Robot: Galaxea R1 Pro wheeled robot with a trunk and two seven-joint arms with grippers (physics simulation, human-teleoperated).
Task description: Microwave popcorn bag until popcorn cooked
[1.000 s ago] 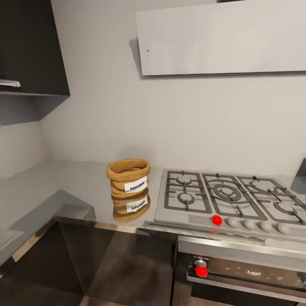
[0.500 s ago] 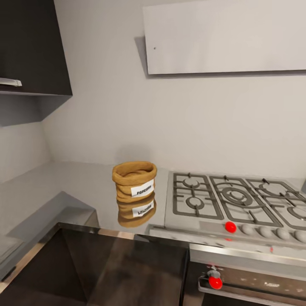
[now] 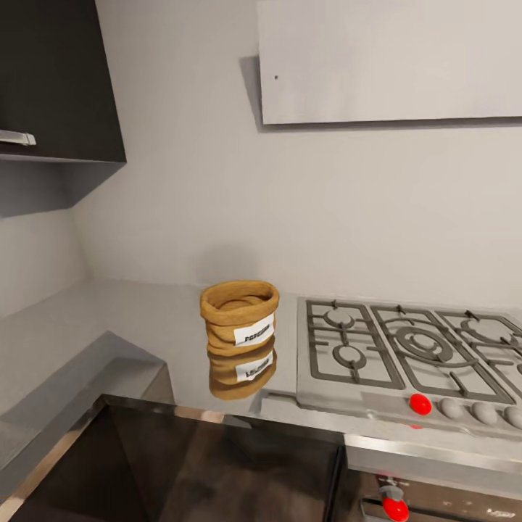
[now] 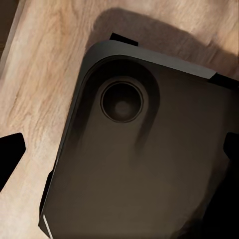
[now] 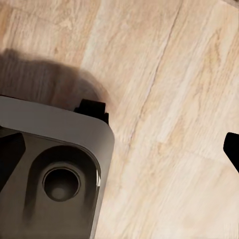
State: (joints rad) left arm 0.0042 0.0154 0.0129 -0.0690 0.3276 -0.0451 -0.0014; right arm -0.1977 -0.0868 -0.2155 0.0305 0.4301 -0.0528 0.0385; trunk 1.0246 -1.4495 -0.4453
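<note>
We found the popcorn bag (image 3: 240,317) standing upright on the countertop (image 3: 145,326), just left of the gas hob (image 3: 406,348) and well back from the near edge. Both arms hung low, their wrist cameras facing the wooden floor (image 5: 164,89) and the robot's dark base (image 4: 144,164). Each showed two dark fingertips at opposite edges, so we judged both grippers wide open and empty. The bag lay ahead and above them; we could not tell which arm was nearer.

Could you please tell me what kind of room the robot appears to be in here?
A home kitchen, most likely: a steel gas hob set into a glossy grey countertop, a dark wall cabinet above, and a popcorn bag standing beside the hob.
</note>
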